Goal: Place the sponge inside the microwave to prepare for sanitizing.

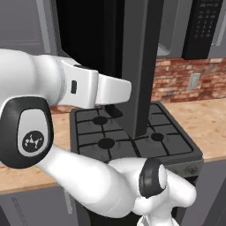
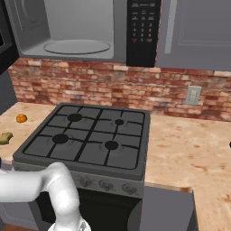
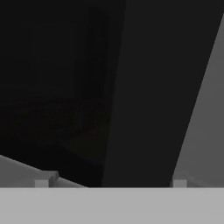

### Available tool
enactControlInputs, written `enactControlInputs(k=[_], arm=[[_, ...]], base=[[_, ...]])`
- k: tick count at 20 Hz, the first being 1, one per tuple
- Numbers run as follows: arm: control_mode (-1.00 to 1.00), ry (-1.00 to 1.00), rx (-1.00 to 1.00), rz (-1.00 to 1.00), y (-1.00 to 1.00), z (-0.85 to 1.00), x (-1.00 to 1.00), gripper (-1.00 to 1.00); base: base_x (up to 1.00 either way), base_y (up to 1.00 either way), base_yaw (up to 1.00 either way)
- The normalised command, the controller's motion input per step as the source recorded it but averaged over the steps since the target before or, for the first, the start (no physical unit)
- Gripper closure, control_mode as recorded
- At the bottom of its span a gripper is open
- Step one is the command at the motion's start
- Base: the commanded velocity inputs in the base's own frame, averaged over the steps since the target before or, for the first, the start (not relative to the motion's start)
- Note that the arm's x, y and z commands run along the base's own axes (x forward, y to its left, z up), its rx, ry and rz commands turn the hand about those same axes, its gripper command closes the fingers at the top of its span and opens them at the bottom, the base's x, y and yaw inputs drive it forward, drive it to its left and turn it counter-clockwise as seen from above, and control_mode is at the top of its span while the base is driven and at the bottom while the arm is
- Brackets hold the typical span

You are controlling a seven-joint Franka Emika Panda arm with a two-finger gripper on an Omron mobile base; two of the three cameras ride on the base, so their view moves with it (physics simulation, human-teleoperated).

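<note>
Sponge (image 2: 5,138) lies on counter (image 2: 189,144) left of stove (image 2: 90,135), microwave (image 2: 76,31) open

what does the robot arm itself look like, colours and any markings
The arm is glossy white, built of thick rounded tubular links. Its joints carry dark, near-black collars with light grey round caps; the big cap at the left of the left base view bears a small white logo. The right base view shows a plain white link. No cables show.
</note>
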Motion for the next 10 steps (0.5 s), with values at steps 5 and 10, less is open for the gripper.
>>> enactControlInputs(k=[5,10], arm=[[-1.00,-0.04,0.00,-0.07,0.01,-0.02,-0.01,-1.00],[-1.00,-0.06,0.00,-0.07,0.12,-0.03,0.01,-1.00]], base=[[0.00,0.00,0.00],[0.00,0.00,0.00]])
